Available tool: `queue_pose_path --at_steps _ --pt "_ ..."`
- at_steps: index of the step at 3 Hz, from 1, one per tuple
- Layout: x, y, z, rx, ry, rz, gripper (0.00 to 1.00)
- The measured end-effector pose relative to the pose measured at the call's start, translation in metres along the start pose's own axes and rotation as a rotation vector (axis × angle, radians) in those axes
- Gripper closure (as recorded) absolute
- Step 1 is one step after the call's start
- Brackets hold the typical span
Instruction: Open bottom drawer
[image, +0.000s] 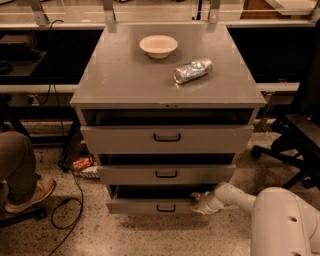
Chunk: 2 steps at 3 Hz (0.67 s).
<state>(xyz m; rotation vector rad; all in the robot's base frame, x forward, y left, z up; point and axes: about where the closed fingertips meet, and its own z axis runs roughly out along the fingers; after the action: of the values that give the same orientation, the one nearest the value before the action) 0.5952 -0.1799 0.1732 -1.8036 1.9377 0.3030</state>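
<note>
End effector (199, 203) at bottom drawer (145, 205) edge

Arm (236, 195) stretched out low, hand (199, 203) at its far end.

pincer (199, 202) | at bottom drawer (145, 206) right end, perhaps touching

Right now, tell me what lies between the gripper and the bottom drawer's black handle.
In the camera view, nothing but bare grey drawer front lies there. The gripper is at the right end of the bottom drawer, and the handle is at its centre.
</note>
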Motion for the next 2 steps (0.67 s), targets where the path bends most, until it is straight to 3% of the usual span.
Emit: queue_pose_path --at_steps 1,2 --pt "-0.001 0.000 -0.001 0.000 0.000 0.000 1.00" --pt "0.003 0.021 -0.003 -0.056 -0.029 0.033 1.00"
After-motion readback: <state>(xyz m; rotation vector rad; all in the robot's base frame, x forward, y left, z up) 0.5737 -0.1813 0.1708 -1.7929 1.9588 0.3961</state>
